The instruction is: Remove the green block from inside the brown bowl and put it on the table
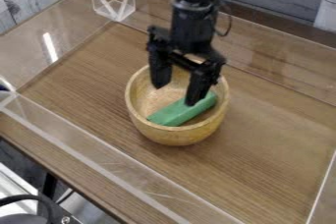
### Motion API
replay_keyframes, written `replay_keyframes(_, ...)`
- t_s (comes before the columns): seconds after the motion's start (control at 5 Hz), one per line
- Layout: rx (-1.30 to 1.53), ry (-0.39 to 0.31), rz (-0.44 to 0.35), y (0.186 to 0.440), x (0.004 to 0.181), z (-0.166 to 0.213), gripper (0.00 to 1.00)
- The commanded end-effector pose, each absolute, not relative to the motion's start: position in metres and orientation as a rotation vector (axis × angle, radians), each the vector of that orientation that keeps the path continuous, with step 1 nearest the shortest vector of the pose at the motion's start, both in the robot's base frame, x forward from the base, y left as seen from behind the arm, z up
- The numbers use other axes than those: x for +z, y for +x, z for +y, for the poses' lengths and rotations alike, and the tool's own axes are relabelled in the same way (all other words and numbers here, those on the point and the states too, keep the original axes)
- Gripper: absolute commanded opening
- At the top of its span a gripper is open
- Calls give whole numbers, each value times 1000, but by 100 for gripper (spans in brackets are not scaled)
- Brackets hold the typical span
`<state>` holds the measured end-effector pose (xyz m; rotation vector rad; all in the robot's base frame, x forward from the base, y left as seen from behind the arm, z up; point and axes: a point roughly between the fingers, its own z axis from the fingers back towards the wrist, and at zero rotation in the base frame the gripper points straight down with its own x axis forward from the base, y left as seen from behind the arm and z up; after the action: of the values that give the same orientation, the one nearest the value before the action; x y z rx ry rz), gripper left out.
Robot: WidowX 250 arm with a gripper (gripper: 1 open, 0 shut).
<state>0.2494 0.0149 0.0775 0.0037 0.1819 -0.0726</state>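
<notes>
the pincer [182, 78] hangs straight down over the brown bowl [144, 120], its two dark fingers [159, 67] spread wide and gripping nothing. the green block [179, 112] lies inside the bowl just below the pincer, slanting from the lower left up to the right, where its end sits at the tip of the right-hand finger as seen in the camera view; whether that finger touches it cannot be told. the left-hand finger reaches down past the bowl's far rim, above the pale speckled inside. the bowl stands on the table [262, 159], beneath the pincer and a little nearer the camera. low clear acrylic walls [118, 179] edge the table, well apart from the pincer on every side.
</notes>
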Motion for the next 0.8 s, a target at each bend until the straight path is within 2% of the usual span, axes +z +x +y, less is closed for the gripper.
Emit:
replay_keyframes(0.0,-86,5,102,252,78,23,100)
replay_keyframes(0.6,-100,-30,77,257,63,14,100)
